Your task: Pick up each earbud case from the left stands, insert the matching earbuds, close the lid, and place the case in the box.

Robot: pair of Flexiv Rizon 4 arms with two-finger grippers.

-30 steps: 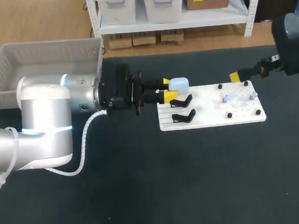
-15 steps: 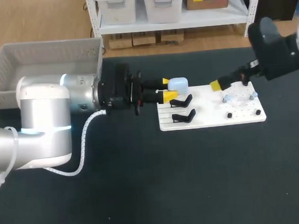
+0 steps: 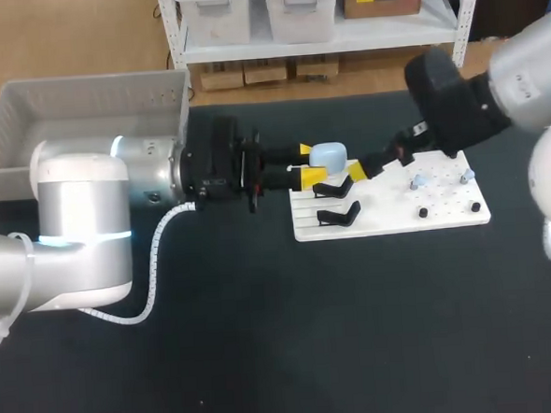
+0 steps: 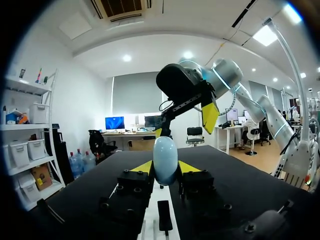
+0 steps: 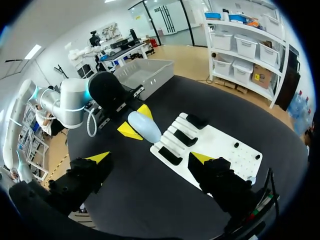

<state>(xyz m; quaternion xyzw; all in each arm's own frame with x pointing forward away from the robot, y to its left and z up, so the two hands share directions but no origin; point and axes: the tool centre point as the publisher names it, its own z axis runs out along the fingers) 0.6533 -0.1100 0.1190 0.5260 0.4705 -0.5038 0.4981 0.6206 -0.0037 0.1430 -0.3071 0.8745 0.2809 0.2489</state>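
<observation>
While the left end effector (image 3: pixel 308 162) pinches the pale blue earbud case (image 3: pixel 328 155) by its two sides, the right end effector (image 3: pixel 356 172) hangs just beside the case's free end, fingers spread wide and holding nothing. The case is held at the near-arm end of the white board (image 3: pixel 389 220) on the dark worktop (image 3: pixel 265 338), above the black stands (image 3: pixel 335 186); whether it touches a stand cannot be told. The side grip leaves the top and outer end bare, likely so the other arm can work the lid. The case's long axis looks roughly level and in line with the left fingers, its rounded end pointing toward the right arm. Its lid looks closed. Small earbuds (image 3: pixel 419 181) sit among pegs at the board's other end, and the grey box (image 3: pixel 73 106) waits behind the left arm.
</observation>
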